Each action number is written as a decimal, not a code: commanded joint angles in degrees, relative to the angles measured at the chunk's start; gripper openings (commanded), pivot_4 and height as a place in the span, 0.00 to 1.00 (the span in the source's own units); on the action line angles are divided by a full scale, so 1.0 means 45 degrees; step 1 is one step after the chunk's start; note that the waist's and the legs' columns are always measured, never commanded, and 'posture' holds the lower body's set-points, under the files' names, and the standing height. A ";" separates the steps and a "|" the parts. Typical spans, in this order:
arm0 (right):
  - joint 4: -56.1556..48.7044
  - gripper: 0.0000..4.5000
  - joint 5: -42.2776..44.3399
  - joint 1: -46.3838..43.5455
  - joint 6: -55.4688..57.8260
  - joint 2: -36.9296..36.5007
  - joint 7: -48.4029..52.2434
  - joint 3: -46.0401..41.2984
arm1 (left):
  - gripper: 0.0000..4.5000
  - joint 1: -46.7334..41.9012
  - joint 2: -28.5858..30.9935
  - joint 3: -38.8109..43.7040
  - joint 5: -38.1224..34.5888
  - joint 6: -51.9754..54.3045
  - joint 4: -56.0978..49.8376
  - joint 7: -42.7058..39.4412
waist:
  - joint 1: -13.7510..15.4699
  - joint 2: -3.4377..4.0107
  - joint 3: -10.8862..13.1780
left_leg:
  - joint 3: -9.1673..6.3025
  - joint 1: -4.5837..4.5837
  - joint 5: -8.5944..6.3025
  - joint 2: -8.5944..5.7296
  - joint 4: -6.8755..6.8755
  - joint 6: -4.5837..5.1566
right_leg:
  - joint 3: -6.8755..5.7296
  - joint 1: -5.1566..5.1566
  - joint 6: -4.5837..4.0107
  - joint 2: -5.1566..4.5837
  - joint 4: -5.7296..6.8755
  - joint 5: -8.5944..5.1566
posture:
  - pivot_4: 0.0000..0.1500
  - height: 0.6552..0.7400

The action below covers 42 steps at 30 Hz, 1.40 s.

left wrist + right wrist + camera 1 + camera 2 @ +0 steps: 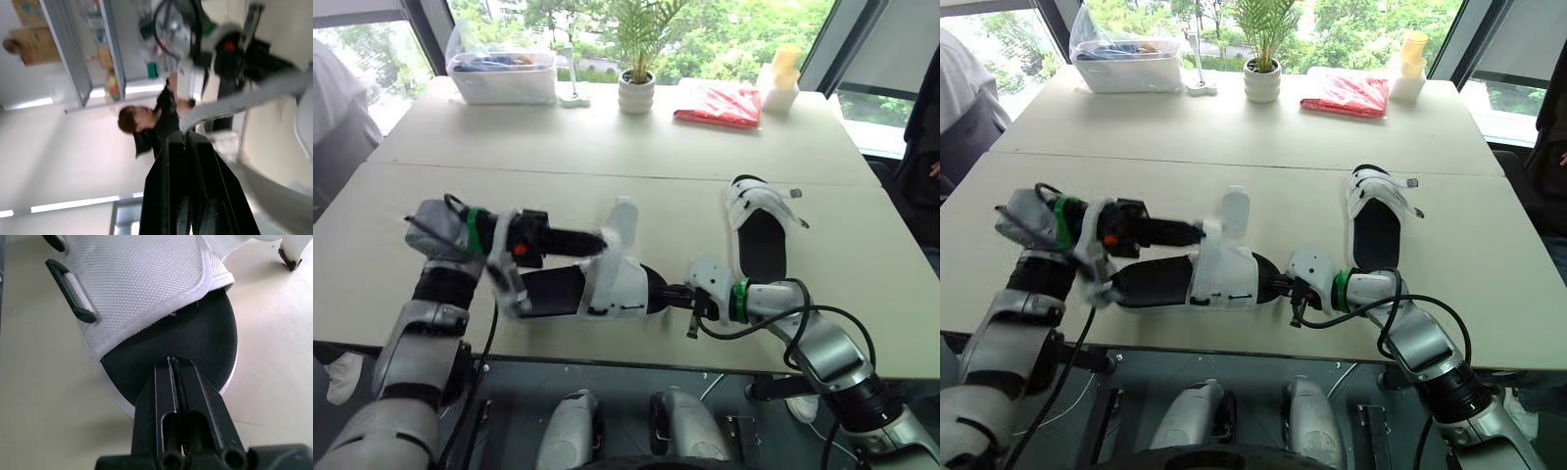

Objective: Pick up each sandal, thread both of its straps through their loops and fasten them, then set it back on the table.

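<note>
Right gripper [172, 362] clamped the sandal [607, 286] toe. Left gripper [599, 241] pinched its strap [624, 217]. 2nd sandal [760, 233] lay on table [607, 147].

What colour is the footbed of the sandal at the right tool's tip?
The footbed is black, with a white rim. The right wrist view shows it best.

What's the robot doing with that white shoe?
It's working on a white sandal near the front edge of the table. Its right fingers pinch the sandal's toe end, and its left fingers look closed on one of its straps. Nothing is fastened yet. The other sandal lies on the table close by.
</note>
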 commanded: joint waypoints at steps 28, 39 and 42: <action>0.1257 0.00 -0.0550 -0.0326 0.0058 -0.0217 0.0524 0.0342 | 0.99 0.4095 0.4493 0.0132 -0.1271 2.0515 -0.8626 0.4160 | -0.0164 -0.0001 0.0014 | -0.0014 -0.0050 -0.0004 0.0013 -0.0036 -0.0003 | 0.0013 -0.0049 -0.0011 -0.0040 -0.0032 -0.0004 | 1.00 0.81; 0.1357 0.00 -0.0733 -0.0323 -0.0136 -0.0226 0.0659 0.0554 | 0.99 0.3318 0.5400 0.2042 -0.9418 3.7260 -1.0806 0.7112 | -0.0088 -0.0014 0.0019 | -0.0025 -0.0052 -0.0003 0.0009 -0.0033 -0.0001 | 0.0009 -0.0042 -0.0006 -0.0032 -0.0038 -0.0004 | 1.00 0.81; 0.1314 0.00 -0.0784 -0.0285 -0.0159 -0.0249 0.0694 0.0579 | 0.99 0.3101 0.4011 0.2808 -1.0566 3.9347 -1.0932 0.9423 | -0.0057 -0.0017 0.0017 | -0.0025 -0.0049 -0.0003 0.0007 -0.0030 -0.0001 | 0.0010 -0.0036 0.0032 -0.0030 -0.0038 0.0015 | 1.00 0.81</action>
